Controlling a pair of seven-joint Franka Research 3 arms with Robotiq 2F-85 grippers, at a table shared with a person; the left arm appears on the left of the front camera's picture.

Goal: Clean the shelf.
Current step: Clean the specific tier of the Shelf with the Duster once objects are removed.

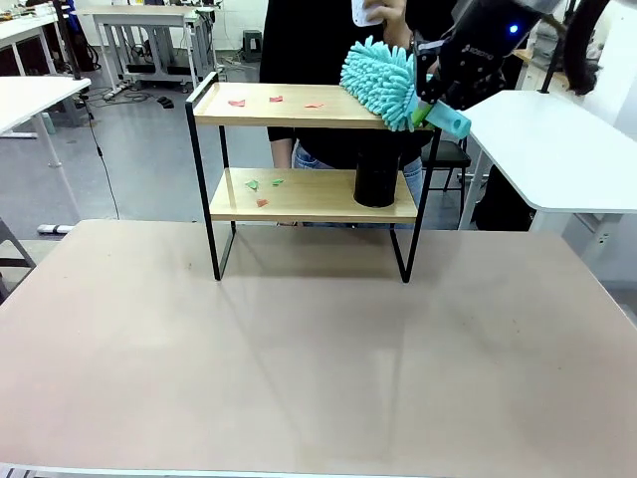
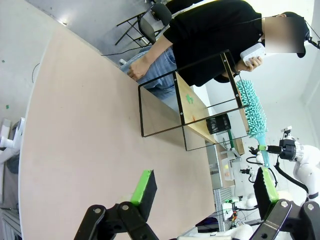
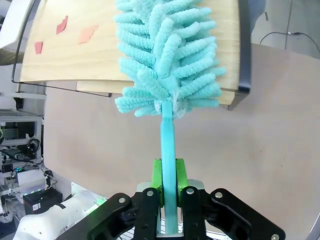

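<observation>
The shelf [image 1: 299,105] stands at the table's far side, two wooden boards in a black frame. Red scraps [image 1: 236,102] lie on its top board, green scraps [image 1: 252,184] and a red one on the lower board. A fluffy turquoise duster [image 1: 380,82] rests on the top board's right end. My right gripper [image 1: 430,102] is shut on its handle. The right wrist view shows that grip [image 3: 168,186], the duster head [image 3: 167,55] over the top board [image 3: 75,60] and red scraps [image 3: 87,33] farther left. My left gripper [image 2: 205,192] hangs open above the table, far from the shelf [image 2: 190,100].
A black cup [image 1: 376,177] stands on the lower board's right end. A person [image 1: 318,40] stands right behind the shelf, holding a white object [image 1: 366,12]. A white table [image 1: 557,149] sits at the right. The beige table [image 1: 318,349] in front of the shelf is bare.
</observation>
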